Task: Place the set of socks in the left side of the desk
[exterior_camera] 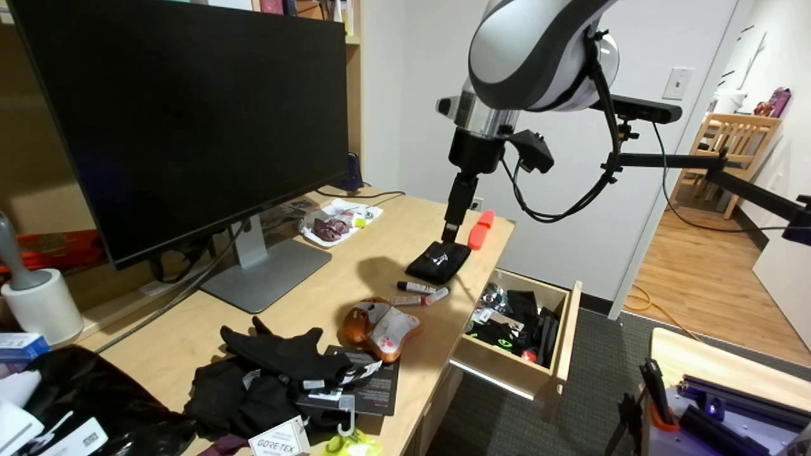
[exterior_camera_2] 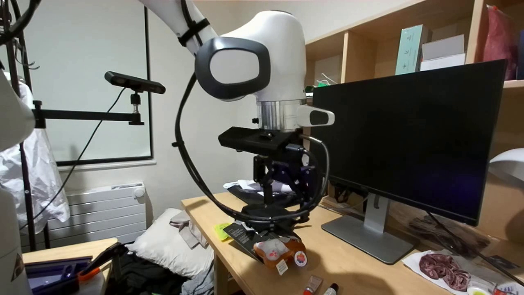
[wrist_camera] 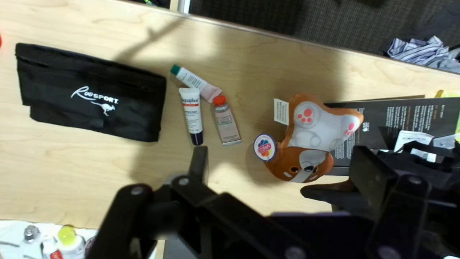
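I have my black two-fingered claw [wrist_camera: 279, 158] spread and empty; bundle of black fabric socks with white paper labels [exterior_camera: 266, 386] lies on light-wood bench [wrist_camera: 72, 172] past brown-and-white plush dog [wrist_camera: 309, 141], mostly right of claw in wrist view, long axis unclear.

Looks like office: light-wood desk [exterior_camera: 412, 221] with drawer [exterior_camera: 569, 329], large monitor [exterior_camera: 203, 120], shelves [exterior_camera_2: 346, 57] behind.

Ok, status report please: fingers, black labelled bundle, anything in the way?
Fingers open, empty, above desk. Black labelled bundle on desk, ungrasped. Plush dog close by it, possibly crowding the approach.
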Robot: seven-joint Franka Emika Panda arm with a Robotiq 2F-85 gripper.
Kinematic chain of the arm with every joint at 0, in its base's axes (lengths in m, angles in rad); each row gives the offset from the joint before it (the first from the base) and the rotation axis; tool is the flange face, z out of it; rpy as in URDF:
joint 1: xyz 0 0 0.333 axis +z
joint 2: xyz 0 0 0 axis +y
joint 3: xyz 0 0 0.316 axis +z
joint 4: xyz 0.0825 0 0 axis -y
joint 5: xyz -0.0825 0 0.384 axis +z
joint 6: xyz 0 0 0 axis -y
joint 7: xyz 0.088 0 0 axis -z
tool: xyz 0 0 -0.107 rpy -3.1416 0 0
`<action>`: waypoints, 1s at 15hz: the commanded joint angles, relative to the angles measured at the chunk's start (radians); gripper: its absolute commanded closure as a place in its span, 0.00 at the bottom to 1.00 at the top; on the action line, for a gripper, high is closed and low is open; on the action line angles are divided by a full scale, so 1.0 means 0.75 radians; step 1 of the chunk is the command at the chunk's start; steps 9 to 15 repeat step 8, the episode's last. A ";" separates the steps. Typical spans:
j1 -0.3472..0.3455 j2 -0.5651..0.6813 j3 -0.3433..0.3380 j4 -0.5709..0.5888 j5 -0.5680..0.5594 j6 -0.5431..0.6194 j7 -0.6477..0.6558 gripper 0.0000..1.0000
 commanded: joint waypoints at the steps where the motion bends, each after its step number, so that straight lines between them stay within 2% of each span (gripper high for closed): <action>1: -0.015 0.008 0.007 -0.022 -0.059 0.110 0.090 0.00; 3: -0.019 0.019 0.011 -0.040 -0.087 0.217 0.168 0.00; 4: -0.002 0.006 -0.001 -0.006 -0.031 0.109 0.082 0.00; 7: -0.003 0.017 -0.001 -0.023 -0.051 0.173 0.126 0.00; 15: -0.003 0.018 0.000 -0.024 -0.051 0.175 0.128 0.00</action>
